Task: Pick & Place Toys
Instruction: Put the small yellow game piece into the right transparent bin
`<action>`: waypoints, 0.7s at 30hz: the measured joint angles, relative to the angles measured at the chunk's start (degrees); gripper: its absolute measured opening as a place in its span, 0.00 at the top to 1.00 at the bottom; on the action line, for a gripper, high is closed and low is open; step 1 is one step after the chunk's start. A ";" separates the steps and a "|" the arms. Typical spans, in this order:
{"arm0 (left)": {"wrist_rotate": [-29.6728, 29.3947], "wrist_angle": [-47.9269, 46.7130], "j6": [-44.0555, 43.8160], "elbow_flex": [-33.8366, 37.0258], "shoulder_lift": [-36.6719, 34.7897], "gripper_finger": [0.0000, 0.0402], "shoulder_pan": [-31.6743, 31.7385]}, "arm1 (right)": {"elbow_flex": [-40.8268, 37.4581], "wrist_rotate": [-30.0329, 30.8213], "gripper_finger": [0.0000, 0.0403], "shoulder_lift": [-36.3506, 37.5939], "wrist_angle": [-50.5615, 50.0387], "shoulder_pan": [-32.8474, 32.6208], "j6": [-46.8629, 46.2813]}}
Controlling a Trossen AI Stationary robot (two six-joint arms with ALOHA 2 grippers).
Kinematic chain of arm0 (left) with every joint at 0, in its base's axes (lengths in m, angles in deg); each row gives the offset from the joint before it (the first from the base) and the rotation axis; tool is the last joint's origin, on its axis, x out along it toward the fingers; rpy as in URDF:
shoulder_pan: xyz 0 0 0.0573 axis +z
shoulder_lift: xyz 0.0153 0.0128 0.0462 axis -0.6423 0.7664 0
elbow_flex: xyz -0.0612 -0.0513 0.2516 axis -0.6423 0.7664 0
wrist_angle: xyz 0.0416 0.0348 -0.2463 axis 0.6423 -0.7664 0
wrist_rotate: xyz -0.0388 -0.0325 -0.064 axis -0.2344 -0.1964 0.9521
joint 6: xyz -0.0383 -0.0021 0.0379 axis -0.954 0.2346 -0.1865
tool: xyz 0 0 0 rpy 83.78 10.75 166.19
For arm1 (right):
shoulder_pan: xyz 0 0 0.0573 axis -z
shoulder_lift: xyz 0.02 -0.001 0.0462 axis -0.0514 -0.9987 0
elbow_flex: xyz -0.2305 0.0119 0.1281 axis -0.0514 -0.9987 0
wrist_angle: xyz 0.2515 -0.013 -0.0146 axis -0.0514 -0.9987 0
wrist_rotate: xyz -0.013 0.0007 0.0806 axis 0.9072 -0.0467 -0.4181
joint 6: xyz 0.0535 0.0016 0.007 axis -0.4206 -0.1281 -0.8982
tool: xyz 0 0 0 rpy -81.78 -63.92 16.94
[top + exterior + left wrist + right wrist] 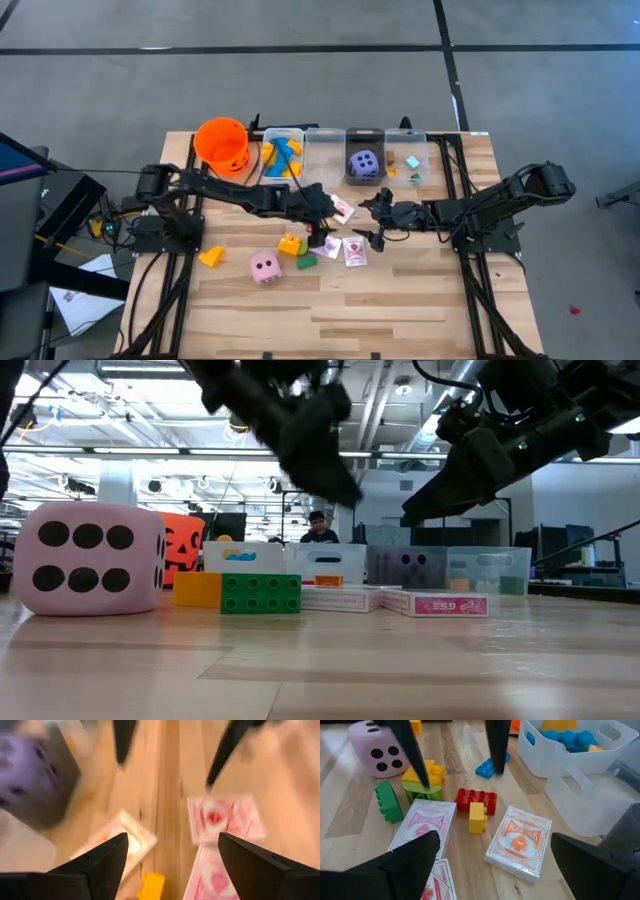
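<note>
Left claw [322,228] hangs spread and empty over the toy pile mid-tabletop, probably lining up on a flat boxed card pack [328,246]. Right claw [372,222] faces it, also spread, nothing pinched. Knobby plastic blocks [291,243] and a soft pink die [264,266] sit nearby; purple die [364,163] is already binned along the back edge.

You can't read the motion-blurred purple soft die [27,775] w/ dark dots in left wrist view; the pink-and-white card pack [212,882] is cut off at frame edge.
</note>
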 joint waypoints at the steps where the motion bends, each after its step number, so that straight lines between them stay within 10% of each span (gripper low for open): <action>1: 0.02 0.37 0.13 0.00 1.35 0.25 0.03 | 0.00 0.01 0.05 0.00 -0.04 0.00 0.00; 21: -5.09 -5.93 3.99 -0.02 7.41 0.25 2.11 | 0.00 0.01 0.05 0.00 -0.19 0.00 0.02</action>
